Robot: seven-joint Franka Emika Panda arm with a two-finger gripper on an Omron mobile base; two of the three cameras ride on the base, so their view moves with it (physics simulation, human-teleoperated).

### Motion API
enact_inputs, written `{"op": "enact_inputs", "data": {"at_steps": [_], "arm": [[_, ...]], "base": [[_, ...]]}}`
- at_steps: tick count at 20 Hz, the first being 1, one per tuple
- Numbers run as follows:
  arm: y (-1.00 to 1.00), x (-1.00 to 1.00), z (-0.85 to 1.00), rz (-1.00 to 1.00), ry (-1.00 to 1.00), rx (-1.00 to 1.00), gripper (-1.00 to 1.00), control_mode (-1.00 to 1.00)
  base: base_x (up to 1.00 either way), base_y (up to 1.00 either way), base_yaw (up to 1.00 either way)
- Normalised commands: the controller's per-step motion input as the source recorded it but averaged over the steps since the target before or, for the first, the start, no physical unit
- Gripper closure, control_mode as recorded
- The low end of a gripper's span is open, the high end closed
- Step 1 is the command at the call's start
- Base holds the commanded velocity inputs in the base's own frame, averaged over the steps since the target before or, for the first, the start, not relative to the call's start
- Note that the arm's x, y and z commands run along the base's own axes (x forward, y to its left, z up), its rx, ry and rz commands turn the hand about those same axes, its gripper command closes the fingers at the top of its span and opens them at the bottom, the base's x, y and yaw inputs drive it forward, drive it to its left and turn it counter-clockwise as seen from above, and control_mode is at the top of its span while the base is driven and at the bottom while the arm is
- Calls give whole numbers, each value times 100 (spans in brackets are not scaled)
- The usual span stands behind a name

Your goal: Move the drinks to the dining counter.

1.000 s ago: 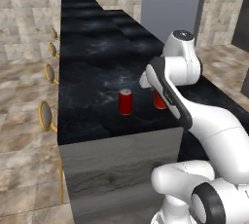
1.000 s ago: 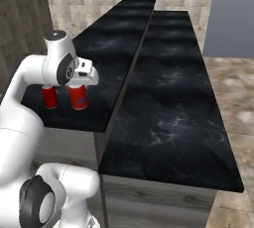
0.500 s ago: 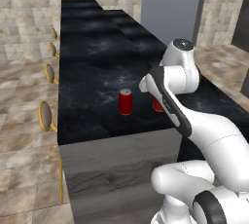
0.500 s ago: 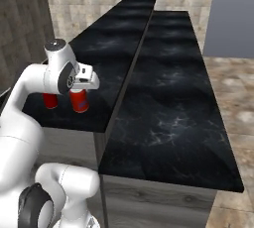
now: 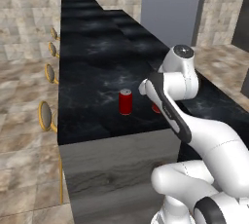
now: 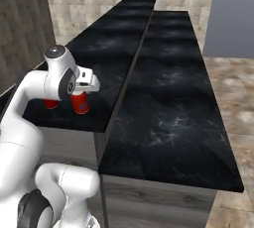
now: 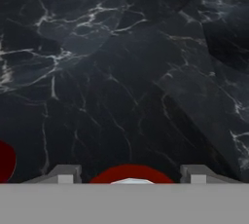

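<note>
Two red cans stand on the dining counter [image 5: 97, 62] near its near end. One can [image 5: 125, 102] stands free, also seen as the left can [image 6: 49, 104]. The other can [image 6: 80, 103] sits right under my hand, and only a sliver of it [image 5: 155, 107] shows past my arm. In the hand view my gripper [image 7: 129, 177] is open, its fingertips [image 7: 63, 174] standing wider than this can's red rim [image 7: 104, 175] between them. The first can [image 7: 5, 159] peeks in at the left edge. Black veined stone [image 7: 121, 72] stretches ahead.
The counter has two levels, split by a long step [image 6: 130, 68]; the cans stand on the left level [image 6: 104, 48]. Gold-backed stools [image 5: 46, 116] line the counter's left side. A grey panel [image 5: 170, 4] stands beyond the far end, with a tiled floor [image 5: 19, 169] around.
My arm's upper joint has sunk slightly and the hand has shifted a little over the can. The left can stands where it was; the can under my hand has moved nearer the counter's near end. The jaws keep the same width.
</note>
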Motion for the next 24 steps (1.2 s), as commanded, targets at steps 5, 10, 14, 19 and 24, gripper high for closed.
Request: {"op": "enact_inputs", "data": {"at_steps": [5,10,14,19,24], "arm": [[0,1,-11,0,-4,0,100,-100],[0,0,-12,0,-4,0,-100,-100],[-2,0,0,0,-2,0,-100,-100],[-8,0,0,0,0,0,-100,-100],[-2,1,3,0,0,0,-100,-100]], "base": [[0,0,0],[0,0,0],[0,0,0],[0,0,0],[0,0,0]]}}
